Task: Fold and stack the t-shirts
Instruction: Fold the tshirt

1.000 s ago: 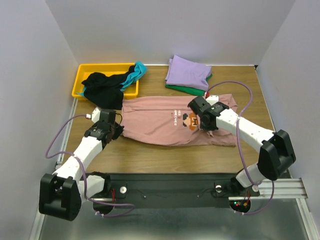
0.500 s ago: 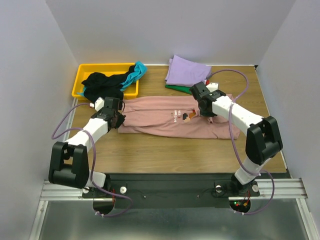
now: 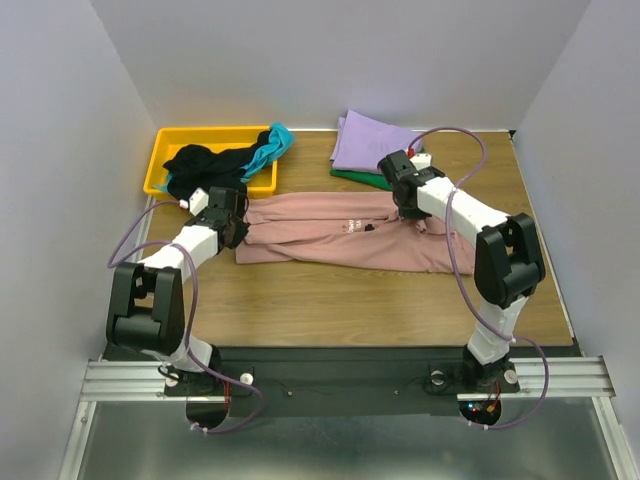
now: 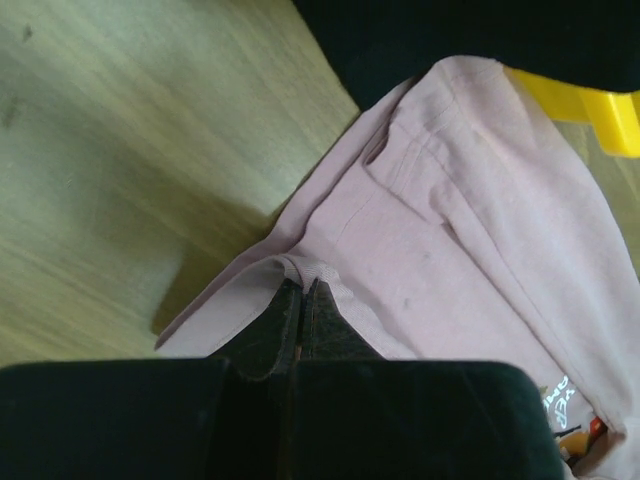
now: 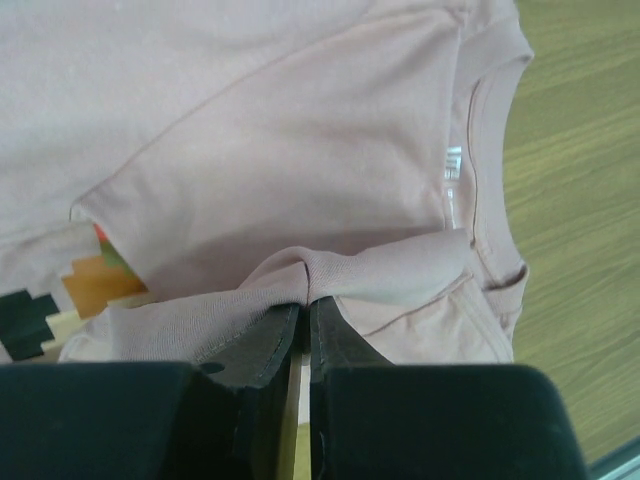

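So, left gripper [image 4: 303, 292] and right gripper [image 5: 305, 303] both pinch folds of the pink tee [image 3: 330, 240]; its white chest text [image 4: 557, 388] is too blurry to read.

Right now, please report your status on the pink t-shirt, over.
Left gripper shut on pink t-shirt edge. Right gripper shut on same shirt, near collar. Shirt part-folded lengthwise. Folded lavender shirt close beyond right gripper, yellow bin close by left.
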Controlling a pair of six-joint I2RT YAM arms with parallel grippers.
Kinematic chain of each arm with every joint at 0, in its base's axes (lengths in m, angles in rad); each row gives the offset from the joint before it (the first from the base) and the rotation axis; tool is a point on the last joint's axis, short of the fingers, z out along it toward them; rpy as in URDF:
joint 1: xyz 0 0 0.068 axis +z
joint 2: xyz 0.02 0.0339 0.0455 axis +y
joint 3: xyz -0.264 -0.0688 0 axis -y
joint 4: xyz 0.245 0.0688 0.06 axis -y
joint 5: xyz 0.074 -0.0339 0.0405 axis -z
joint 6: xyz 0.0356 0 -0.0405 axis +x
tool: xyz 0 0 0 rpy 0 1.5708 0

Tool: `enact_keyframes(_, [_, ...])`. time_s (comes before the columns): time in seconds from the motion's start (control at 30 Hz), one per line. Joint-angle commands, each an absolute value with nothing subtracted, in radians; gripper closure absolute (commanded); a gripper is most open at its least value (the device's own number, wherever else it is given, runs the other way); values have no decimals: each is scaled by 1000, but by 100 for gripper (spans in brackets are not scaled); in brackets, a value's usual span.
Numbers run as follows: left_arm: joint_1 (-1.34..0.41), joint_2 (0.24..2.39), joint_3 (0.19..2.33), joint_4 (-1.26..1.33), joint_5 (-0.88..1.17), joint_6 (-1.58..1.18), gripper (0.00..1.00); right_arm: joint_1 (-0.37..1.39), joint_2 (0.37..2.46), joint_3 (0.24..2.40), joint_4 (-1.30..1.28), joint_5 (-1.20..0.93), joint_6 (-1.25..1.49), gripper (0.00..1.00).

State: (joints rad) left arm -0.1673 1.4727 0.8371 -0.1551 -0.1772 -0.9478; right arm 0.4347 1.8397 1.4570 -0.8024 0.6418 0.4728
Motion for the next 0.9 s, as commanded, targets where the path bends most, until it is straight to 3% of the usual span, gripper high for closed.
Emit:
enact_keyframes(0.0, [-158, 1514, 911, -107, -201, -914, 100, 419, 1894, 1534, -756, 681, 410, 100])
enact_keyframes(0.07, [-158, 1543, 925, -107, -195, -895, 100, 416, 1923, 1552, -744, 680, 379, 100])
enact_keyframes(0.13, [-158, 1568, 953, -118, -183, -879, 75, 411, 1954, 1584, -716, 675, 327, 100])
enact_keyframes(0.2, [-158, 1598, 965, -123, -158, -850, 56, 407, 2002, 1617, -706, 658, 295, 99])
enact_keyframes(0.23, [-158, 1603, 968, -124, -155, -847, 32, 405, 2016, 1641, -687, 643, 263, 99])
enact_keyframes(0.27, [-158, 1601, 965, -120, -155, -847, 26, 402, 2040, 1655, -678, 634, 246, 99])
enact_keyframes(0.3, [-158, 1597, 962, -121, -159, -847, 13, 400, 2051, 1667, -666, 624, 227, 100])
enact_keyframes(0.37, [-158, 1574, 957, -126, -173, -845, 2, 399, 2087, 1710, -650, 633, 195, 99])
enact_keyframes(0.73, [-158, 1433, 942, -207, -287, -835, 2, 391, 2155, 1776, -649, 652, 120, 96])
enact_keyframes(0.8, [-158, 1428, 954, -232, -302, -835, 2, 391, 2158, 1778, -649, 679, 127, 80])
enact_keyframes(0.87, [-158, 1419, 953, -233, -293, -830, 2, 391, 2158, 1787, -649, 705, 135, 54])
